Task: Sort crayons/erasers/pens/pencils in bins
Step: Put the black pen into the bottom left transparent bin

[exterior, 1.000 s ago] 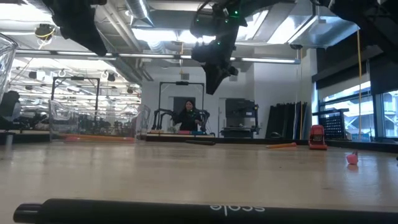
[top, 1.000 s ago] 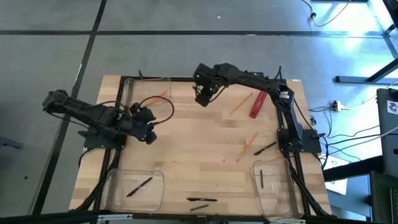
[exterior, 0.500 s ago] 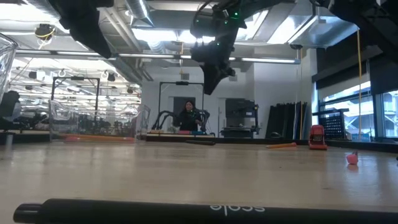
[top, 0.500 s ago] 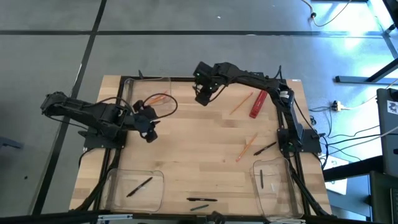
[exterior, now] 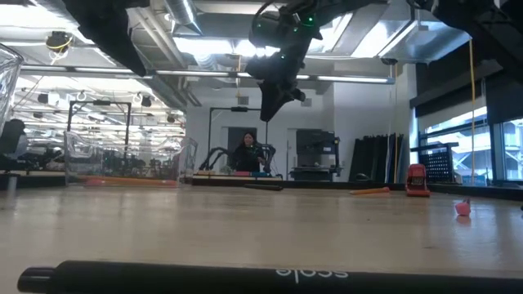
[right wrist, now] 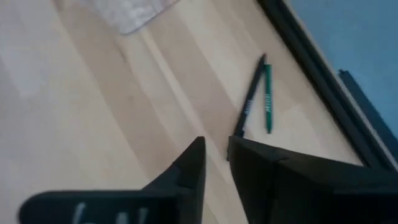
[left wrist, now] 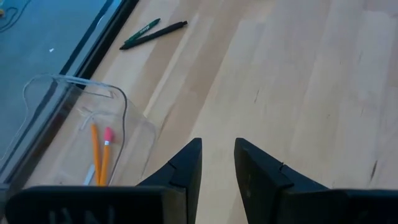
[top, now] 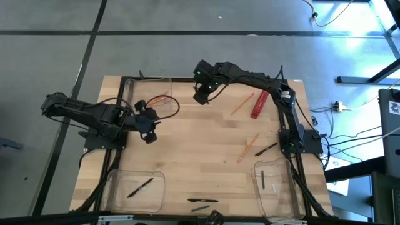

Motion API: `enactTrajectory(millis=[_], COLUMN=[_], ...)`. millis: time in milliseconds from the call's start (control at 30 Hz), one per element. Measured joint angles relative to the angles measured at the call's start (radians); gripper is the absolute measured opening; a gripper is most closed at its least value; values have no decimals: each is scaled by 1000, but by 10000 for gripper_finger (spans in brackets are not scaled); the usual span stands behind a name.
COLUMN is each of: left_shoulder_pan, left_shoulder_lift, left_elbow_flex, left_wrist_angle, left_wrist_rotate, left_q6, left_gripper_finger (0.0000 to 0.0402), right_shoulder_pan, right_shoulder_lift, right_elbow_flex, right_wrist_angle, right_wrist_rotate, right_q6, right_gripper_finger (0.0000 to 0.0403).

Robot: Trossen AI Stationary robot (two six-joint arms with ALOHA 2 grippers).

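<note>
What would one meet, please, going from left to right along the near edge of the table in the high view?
Clear plastic bin holding a black pen → two dark pens lying on the bare wood → clear plastic bin holding a short black pen.

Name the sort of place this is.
Probably a robotics lab or workshop: other arm rigs stand behind the wooden table, a person sits among them, and open ducts with strip lights run overhead.

black bar [exterior: 204, 276] cut off at frame bottom, its lettering upside down, distant person [exterior: 248, 153] too small to make out
</note>
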Motion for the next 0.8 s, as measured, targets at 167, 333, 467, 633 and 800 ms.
enactTrajectory(millis=[167, 333, 467, 633, 800], left_shoulder_pan=[7, 30, 51, 71, 88], left_shoulder_lift=[0, 0, 0, 0, 0], left_elbow_flex=[0, 0, 0, 0, 0], left_wrist_angle=[0, -1, -2, -2, -2], left_wrist_rotate=[-1, -1, 1, 21, 24], left_q6=[6, 7, 7, 7, 7], left_gripper_finger=[88, 88, 88, 88, 88], right_shoulder_pan=[-5, -8, -19, -44, -48], right_shoulder_lift=[17, 90, 132, 184, 215], right_elbow_flex=[0, 0, 0, 0, 0], right_wrist_angle=[-7, -17, -9, -10, -22], right_wrist_rotate=[3, -6, 1, 7, 6], right_q6=[27, 44, 49, 74, 84], right_gripper_finger=[129, 169, 180, 180, 181])
